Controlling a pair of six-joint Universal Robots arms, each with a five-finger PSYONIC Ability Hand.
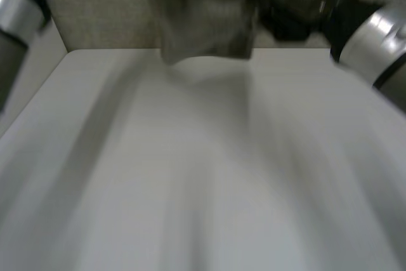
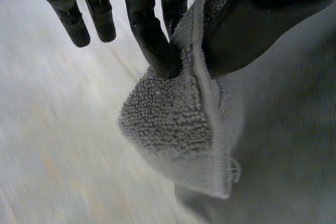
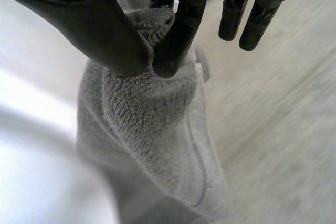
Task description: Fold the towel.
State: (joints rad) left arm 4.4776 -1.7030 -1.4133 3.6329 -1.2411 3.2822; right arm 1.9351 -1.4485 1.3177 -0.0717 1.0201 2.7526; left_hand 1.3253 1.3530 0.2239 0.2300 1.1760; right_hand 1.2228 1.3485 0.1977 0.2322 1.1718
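A grey terry towel [image 1: 203, 20] hangs in the air above the far edge of the white table [image 1: 190, 176], between both arms. My left hand [image 2: 157, 40] pinches a hemmed corner of the towel [image 2: 178, 129] between a finger and the thumb; its other fingers stay straight beside it. Another corner of the towel [image 3: 147, 124] is pinched the same way by my right hand [image 3: 131, 40], and the cloth hangs down from that grip. In the head view the right hand [image 1: 288, 1] is a dark shape beside the towel.
Beyond the table's far edge is a grey concrete wall [image 1: 101, 17]. My two forearms [image 1: 374, 39] come in at the upper corners of the head view.
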